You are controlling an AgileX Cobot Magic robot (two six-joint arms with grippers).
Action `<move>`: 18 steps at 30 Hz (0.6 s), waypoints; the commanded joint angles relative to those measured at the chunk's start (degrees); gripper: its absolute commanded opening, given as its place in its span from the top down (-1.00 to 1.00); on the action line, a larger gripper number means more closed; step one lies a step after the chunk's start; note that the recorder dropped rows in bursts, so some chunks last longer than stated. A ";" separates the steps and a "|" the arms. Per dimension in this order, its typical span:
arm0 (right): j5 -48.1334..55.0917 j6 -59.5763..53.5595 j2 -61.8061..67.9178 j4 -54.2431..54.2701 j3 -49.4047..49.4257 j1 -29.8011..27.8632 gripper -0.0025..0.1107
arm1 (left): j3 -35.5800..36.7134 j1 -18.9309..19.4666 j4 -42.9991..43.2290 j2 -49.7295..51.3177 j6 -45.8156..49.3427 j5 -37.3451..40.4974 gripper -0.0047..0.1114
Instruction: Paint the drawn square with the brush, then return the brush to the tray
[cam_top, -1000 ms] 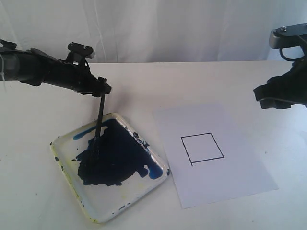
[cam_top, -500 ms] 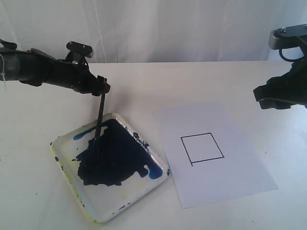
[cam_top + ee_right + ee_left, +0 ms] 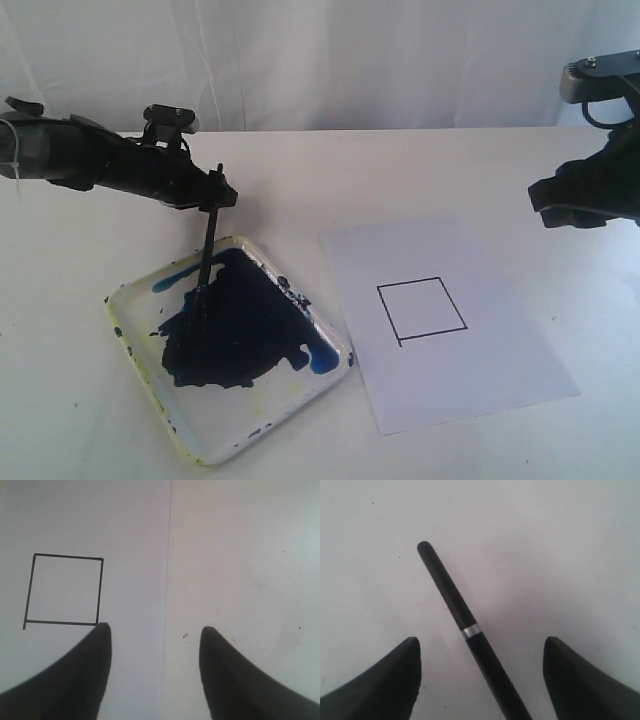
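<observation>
The brush [image 3: 207,250] lies at a shallow slant in the tray [image 3: 255,410], its bristle end down in the big blue-black paint blotch. My left gripper [image 3: 217,192] is at the brush's upper end. In the left wrist view the black handle [image 3: 455,600] with its silver band runs between the jaws of this gripper [image 3: 481,645], which stand wide open and clear of it on both sides. The drawn square [image 3: 422,308] is plain white inside. My right gripper [image 3: 585,195] hovers open and empty above the table right of the square [image 3: 64,590].
The square is drawn on a white paper sheet [image 3: 480,380] lying right of the tray on the white table. A white curtain closes off the back. The right gripper [image 3: 155,629] straddles the paper's edge.
The left arm has shifted slightly to the right and lower around the brush's top. The brush, the tray and the right arm have stayed put.
</observation>
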 commanded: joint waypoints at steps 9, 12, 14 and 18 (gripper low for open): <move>-0.37 -0.32 0.02 0.07 -0.30 0.05 0.05 | -0.01 -0.14 -2.04 -0.16 -2.89 2.81 -0.26; -0.37 -0.32 0.02 0.07 -0.30 0.05 0.05 | -0.01 -0.01 -0.67 -0.16 -2.89 1.67 -0.23; -0.37 -0.32 0.02 0.07 -0.30 0.05 0.05 | -0.01 -0.01 1.74 -0.16 -2.89 0.63 -0.22; -0.36 -0.21 0.02 0.07 -0.30 0.05 0.05 | -0.01 -0.01 5.59 -0.16 -2.89 0.26 -0.22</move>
